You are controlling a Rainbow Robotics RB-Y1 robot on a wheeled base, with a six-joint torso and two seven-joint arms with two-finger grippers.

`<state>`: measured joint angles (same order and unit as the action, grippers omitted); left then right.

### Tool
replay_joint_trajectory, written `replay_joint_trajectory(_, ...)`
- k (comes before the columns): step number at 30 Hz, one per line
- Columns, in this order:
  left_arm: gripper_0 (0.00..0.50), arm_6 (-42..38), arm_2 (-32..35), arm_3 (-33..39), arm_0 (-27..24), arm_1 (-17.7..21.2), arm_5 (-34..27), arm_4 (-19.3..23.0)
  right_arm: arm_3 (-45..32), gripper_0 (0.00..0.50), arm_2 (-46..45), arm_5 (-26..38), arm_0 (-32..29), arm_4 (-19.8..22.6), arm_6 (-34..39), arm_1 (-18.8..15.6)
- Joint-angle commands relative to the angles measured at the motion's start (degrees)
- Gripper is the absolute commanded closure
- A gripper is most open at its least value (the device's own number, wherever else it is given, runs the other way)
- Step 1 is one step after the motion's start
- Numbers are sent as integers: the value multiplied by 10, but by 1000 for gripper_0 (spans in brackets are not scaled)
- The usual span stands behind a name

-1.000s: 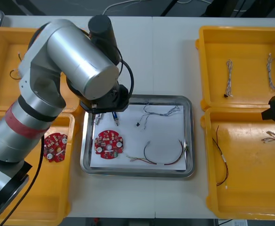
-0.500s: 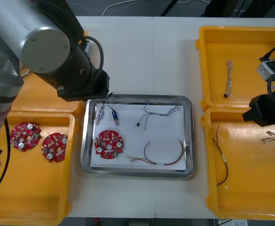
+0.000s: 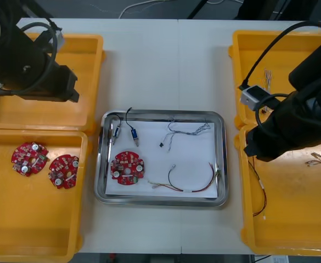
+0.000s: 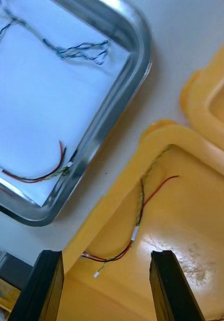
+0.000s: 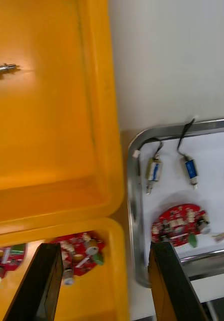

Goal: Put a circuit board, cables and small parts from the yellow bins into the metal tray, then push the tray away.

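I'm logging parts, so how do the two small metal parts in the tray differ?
The pale part is silvery-white, the blue part blue-bodied. The pale part lies by the left wall of the tray, the blue part farther in. Both trail black leads, beyond the board.

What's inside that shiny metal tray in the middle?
On its white lining lie a round red circuit board, two small metal parts, a twisted blue and white cable and a red and yellow cable. The lining hides the tray floor beneath.
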<state>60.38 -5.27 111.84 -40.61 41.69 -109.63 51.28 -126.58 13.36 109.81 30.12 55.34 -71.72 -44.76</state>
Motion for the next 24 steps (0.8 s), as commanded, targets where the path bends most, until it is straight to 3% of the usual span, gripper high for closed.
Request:
replay_joint_trajectory(1, 0, 46, 32, 16, 34, 59, -4, 7, -14, 0, 87, -18, 57, 9, -28, 7)
replay_joint_trajectory(5, 0, 52, 46, 16, 56, 81, -4, 14, -8, 0, 149, -39, 88, 10, -28, 19)
replay_joint_trajectory(13, 0, 62, 112, 24, 140, 103, -4, 24, 40, 0, 269, -60, 170, -1, -40, 78)
replay_joint_trajectory(24, 0, 81, 163, 49, 215, 113, 12, -8, 91, 0, 429, -151, 256, -52, -72, 134)
